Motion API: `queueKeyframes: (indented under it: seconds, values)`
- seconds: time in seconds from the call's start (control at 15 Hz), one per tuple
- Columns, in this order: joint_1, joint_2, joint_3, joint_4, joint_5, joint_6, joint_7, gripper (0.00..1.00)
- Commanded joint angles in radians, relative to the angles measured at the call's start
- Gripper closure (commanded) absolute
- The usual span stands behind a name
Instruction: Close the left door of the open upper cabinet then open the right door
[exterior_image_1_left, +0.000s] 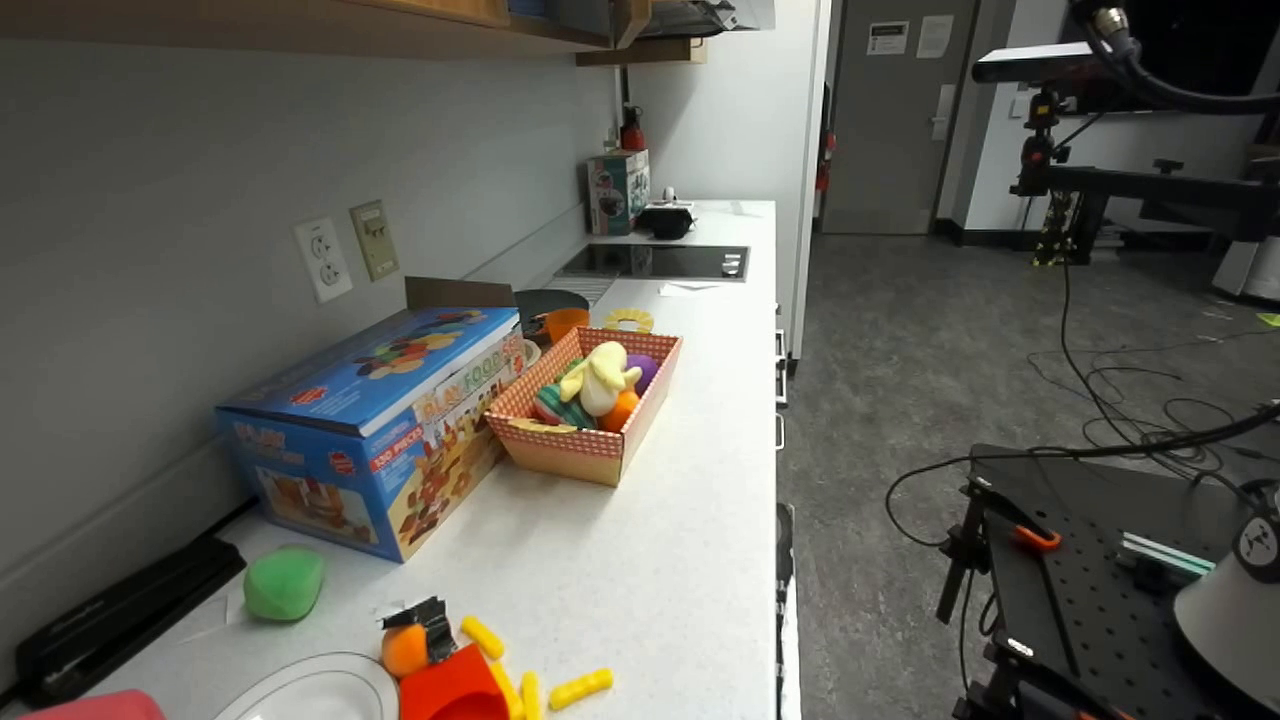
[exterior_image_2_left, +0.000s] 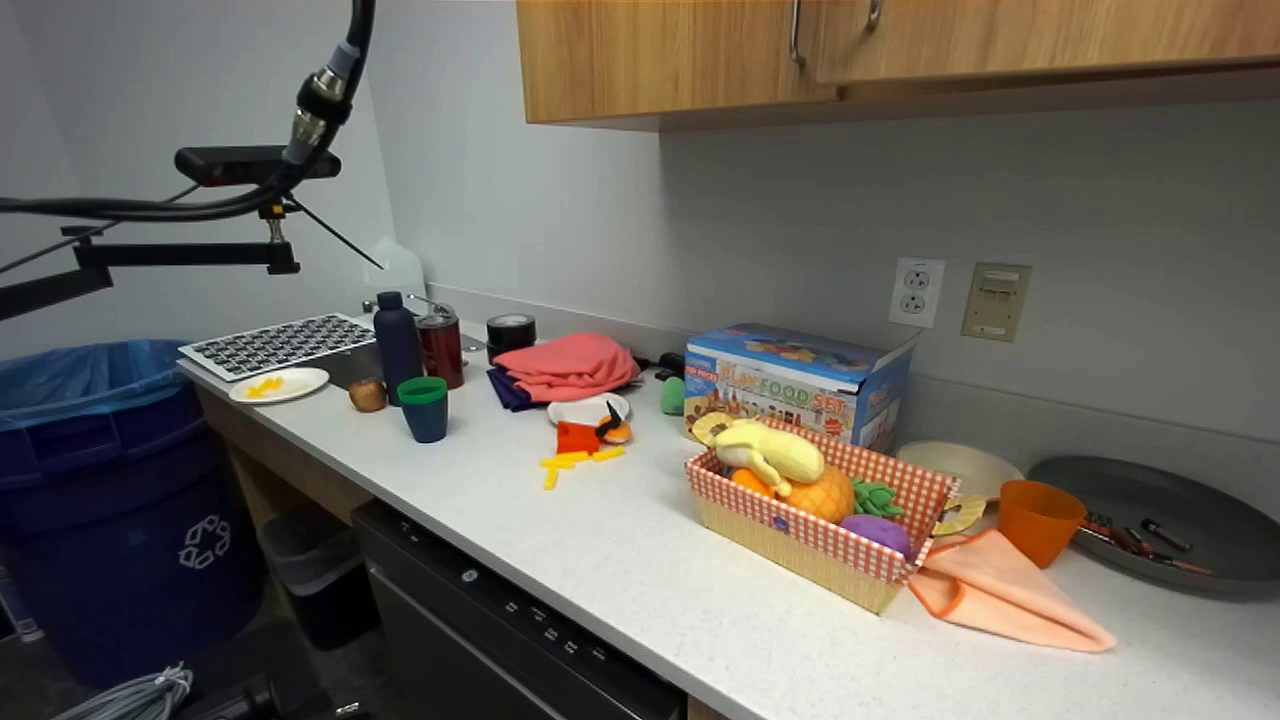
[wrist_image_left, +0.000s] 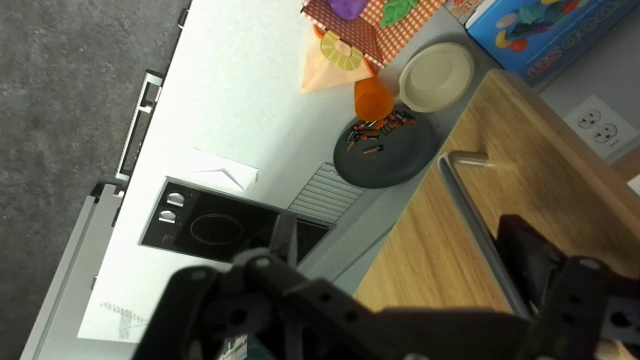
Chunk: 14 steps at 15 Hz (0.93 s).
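White countertop (exterior_image_1_left: 690, 450) against a pale grey wall (exterior_image_1_left: 180, 150) in an exterior view; overhead, the light tan wooden upper cabinet (exterior_image_1_left: 250, 22), flat wooden right door (exterior_image_1_left: 632, 18) swung out at the far end. In an exterior view, the flat wooden left door (exterior_image_2_left: 670, 60) looks shut. Wrist view: gripper (wrist_image_left: 401, 230), fingers wide apart, one just beside the bent metal handle (wrist_image_left: 474, 215); contact unclear. Judgement: closing done, opening begun, wider swing remaining.
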Motion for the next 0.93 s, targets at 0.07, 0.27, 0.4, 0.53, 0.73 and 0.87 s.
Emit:
queueKeyframes:
  seconds: [0.07, 0.27, 0.4, 0.53, 0.73, 0.87]
  values:
    - [-0.088, -0.057, -0.037, -0.008, -0.072, -0.006, -0.006, 0.00]
    - [-0.103, -0.073, -0.052, -0.033, -0.035, 0.029, -0.023, 0.00]
    - [-0.112, -0.085, -0.064, -0.041, -0.002, 0.041, -0.037, 0.00]
    - [-0.120, -0.090, -0.084, -0.048, 0.049, 0.055, -0.052, 0.00]
    - [-0.077, -0.114, -0.038, -0.110, 0.111, -0.002, -0.089, 0.00]
    - [-0.080, -0.119, -0.043, -0.114, 0.115, -0.002, -0.104, 0.00]
